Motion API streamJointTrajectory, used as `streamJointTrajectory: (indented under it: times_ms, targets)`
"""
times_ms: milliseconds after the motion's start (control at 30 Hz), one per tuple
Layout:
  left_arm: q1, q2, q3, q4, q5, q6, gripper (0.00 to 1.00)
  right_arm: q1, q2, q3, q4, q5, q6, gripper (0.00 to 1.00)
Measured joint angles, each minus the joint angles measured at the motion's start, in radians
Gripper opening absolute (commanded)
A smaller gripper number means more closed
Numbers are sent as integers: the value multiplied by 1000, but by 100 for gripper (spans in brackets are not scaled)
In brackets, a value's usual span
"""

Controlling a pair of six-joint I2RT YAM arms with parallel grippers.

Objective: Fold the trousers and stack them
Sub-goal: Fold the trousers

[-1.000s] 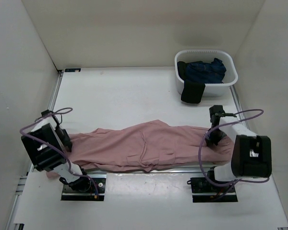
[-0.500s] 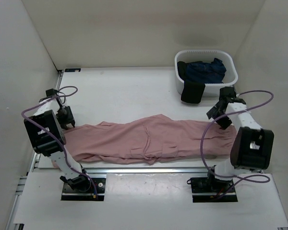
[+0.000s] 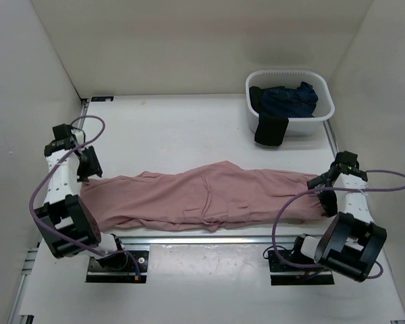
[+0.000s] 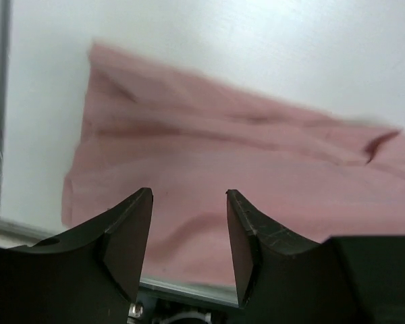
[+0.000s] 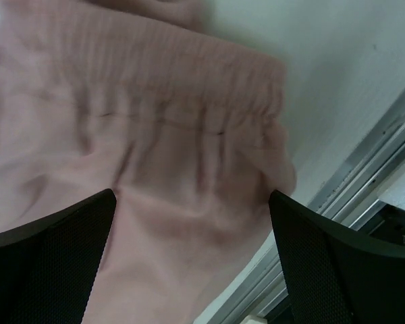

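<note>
A: Where do the trousers lie?
B: Stretched flat along the near edge of the surface, waistband under my right hand, leg ends under my left hand. Both hands hover spread, holding nothing.
A: Which step, then?
B: Laid out, I judge; no crosswise fold made. Next, each hand must drop and pinch its end, then bring the ends together evenly.

One pair of trousers, one white tub, one dark blue garment, one black cloth, two arms
</note>
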Motion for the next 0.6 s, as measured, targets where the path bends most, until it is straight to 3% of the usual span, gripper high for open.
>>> streamJointTrajectory:
  times_ms: [133, 267, 300, 333, 400, 433, 467, 533, 600]
  targets:
    - [0, -48, -143, -12, -37, 0, 59, -65, 50, -133, 93, -22, 31, 99]
    - [0, -48, -265, -45, -59, 0, 59, -72, 125, -174, 188, -44, 14, 83]
    - [0, -48, -279, -50, -64, 0, 59, -73, 136, -169, 188, -42, 9, 77]
    - [0, -48, -288, -50, -71, 0, 59, -75, 147, -166, 183, -39, 1, 62]
    - [0, -48, -299, -42, -82, 0, 59, -84, 161, -163, 180, -35, -15, 42]
    - [0, -46, -302, -37, -88, 0, 59, -86, 164, -161, 181, -36, -22, 31]
    - [0, -41, -303, -34, -93, 0, 59, -90, 171, -158, 186, -37, -26, 12]
    - [-2, -11, -303, -14, -102, 0, 59, -112, 193, -149, 196, -59, -29, 0]
    - [-8, 32, -303, 3, -107, 0, 59, -143, 208, -140, 202, -98, -31, 0]
